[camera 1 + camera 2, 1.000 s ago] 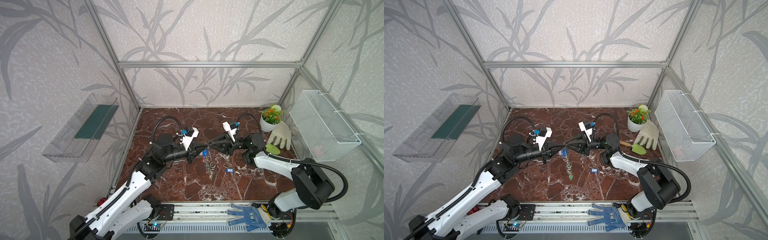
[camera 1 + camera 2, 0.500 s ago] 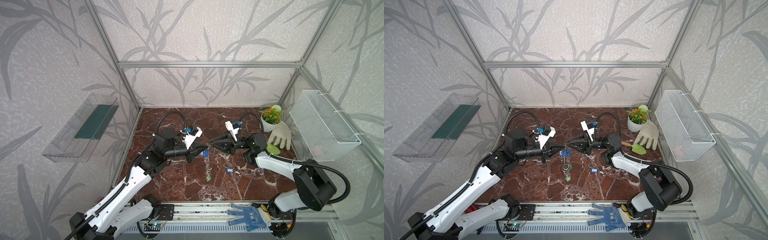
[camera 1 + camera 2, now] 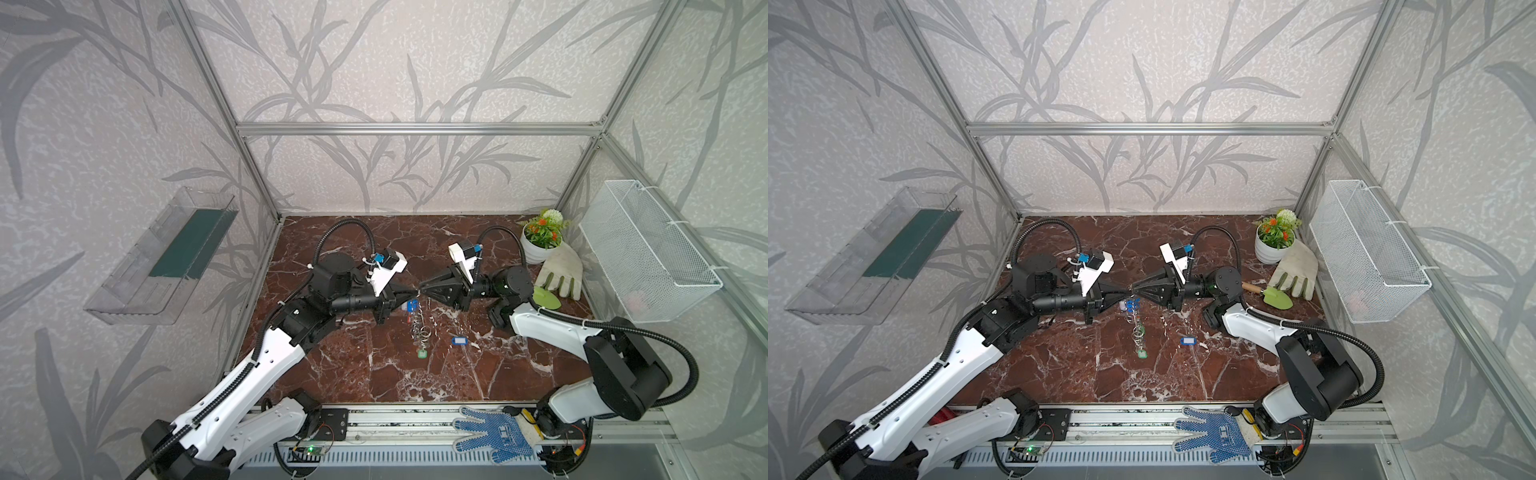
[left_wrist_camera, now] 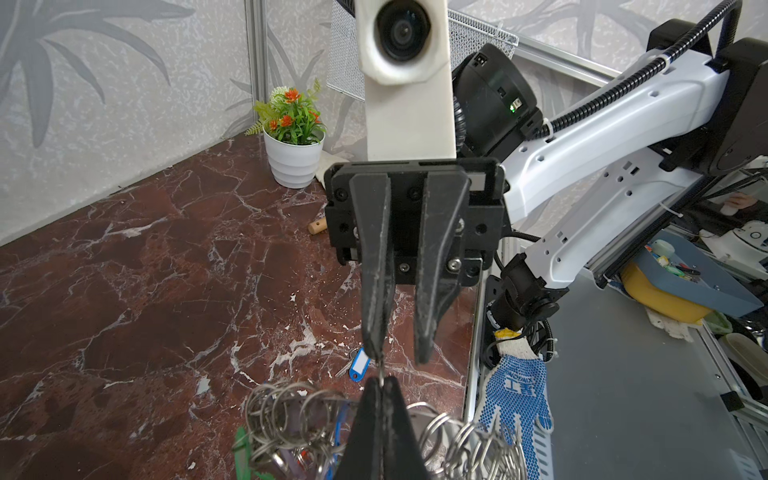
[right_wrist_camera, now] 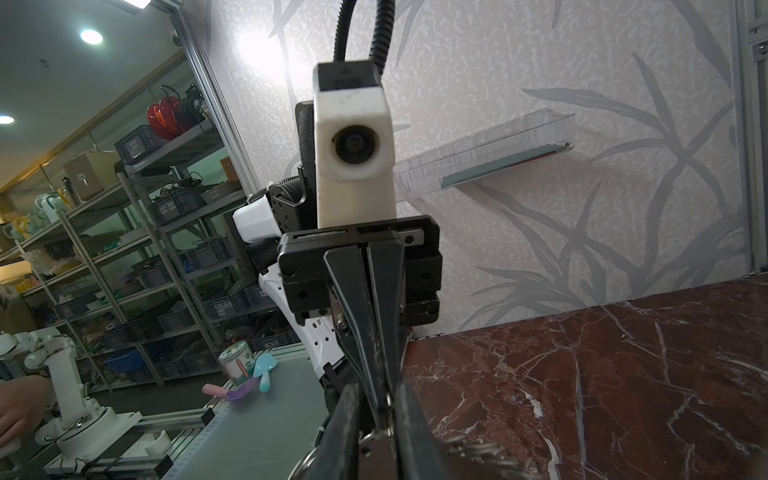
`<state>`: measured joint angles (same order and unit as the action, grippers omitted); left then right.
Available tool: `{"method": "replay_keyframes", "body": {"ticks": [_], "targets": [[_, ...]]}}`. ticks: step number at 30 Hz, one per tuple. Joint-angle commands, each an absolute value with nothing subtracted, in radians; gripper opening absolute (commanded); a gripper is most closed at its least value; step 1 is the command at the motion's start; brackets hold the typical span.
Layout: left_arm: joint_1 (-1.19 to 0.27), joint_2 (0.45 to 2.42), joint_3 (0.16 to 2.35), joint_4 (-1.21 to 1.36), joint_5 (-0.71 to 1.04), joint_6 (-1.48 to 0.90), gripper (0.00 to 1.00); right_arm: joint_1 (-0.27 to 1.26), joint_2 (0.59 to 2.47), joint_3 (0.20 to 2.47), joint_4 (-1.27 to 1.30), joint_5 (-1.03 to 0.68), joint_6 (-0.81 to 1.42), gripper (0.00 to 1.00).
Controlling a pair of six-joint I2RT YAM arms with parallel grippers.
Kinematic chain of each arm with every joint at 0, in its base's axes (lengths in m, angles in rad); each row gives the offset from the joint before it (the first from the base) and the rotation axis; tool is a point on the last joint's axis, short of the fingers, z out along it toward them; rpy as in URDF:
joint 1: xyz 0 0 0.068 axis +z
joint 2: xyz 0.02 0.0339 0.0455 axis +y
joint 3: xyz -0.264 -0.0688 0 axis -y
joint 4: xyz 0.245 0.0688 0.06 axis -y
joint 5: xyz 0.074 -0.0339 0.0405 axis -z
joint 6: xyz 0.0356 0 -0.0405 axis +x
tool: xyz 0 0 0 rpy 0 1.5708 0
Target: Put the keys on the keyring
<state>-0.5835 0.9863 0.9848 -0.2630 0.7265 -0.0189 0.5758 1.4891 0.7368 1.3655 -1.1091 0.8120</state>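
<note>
My two grippers meet tip to tip in mid-air over the middle of the marble table (image 3: 374,374). The left gripper (image 3: 413,292) (image 4: 381,380) is shut on the thin rim of the keyring (image 3: 420,330) (image 3: 1137,331) (image 4: 286,419). The keyring hangs edge-on below it with its wire split rings. On it hang keys with blue tags (image 3: 411,306) and one with a green tag (image 3: 422,353) (image 3: 1143,353). The right gripper (image 3: 422,290) (image 4: 401,355) (image 5: 378,399) is open a little, its fingers either side of the rim and the left tips. A loose blue-tagged key (image 3: 458,340) (image 4: 359,365) lies on the table.
At the back right stand a potted plant (image 3: 540,241), a white glove (image 3: 561,270) and a green trowel (image 3: 546,298). A wire basket (image 3: 648,253) hangs on the right wall and a clear shelf (image 3: 166,257) on the left wall. A blue-dotted glove (image 3: 494,432) lies on the front rail.
Half a second ago the two grippers' tips stood a little apart. The right gripper has come back to the left tip with narrower jaws. The hanging keyring bunch has shifted slightly.
</note>
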Motion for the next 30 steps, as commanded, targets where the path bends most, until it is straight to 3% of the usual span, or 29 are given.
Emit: {"method": "replay_keyframes", "body": {"ticks": [1,30], "targets": [[-0.585,0.961,1.041,-0.175,0.73,-0.015,0.0,0.579,1.493,0.746,1.407,-1.127,0.815,0.19],[-0.586,0.974,1.045,-0.157,0.715,-0.032,0.0,0.579,1.503,0.761,1.407,-1.126,0.824,0.16]]}}
